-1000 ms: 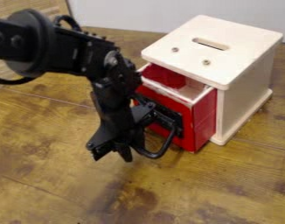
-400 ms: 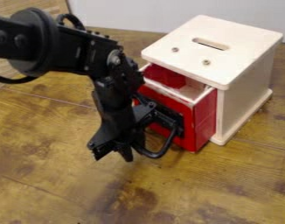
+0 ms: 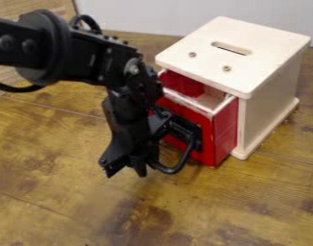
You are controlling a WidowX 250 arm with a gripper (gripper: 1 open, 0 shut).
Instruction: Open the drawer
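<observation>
While the gripper (image 3: 125, 165) points down, jaws closed beside the black loop handle (image 3: 176, 149) | red drawer (image 3: 198, 120) sticks partly out of cream cabinet (image 3: 249, 72) near counter (image 3: 57, 207) back-right corner

Site: I read this as a robot test bench — workshop-like | Evidence: black robot arm (image 3: 69, 58) over a scuffed wooden tabletop (image 3: 57, 192) | cream wooden cube (image 3: 249, 67) — plain pale wall (image 3: 133, 14) behind

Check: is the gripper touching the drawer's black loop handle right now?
Touching. The camera view shows the gripper closed on the left side of the loop handle, no gap between them; the red drawer sits partly pulled out.
</observation>
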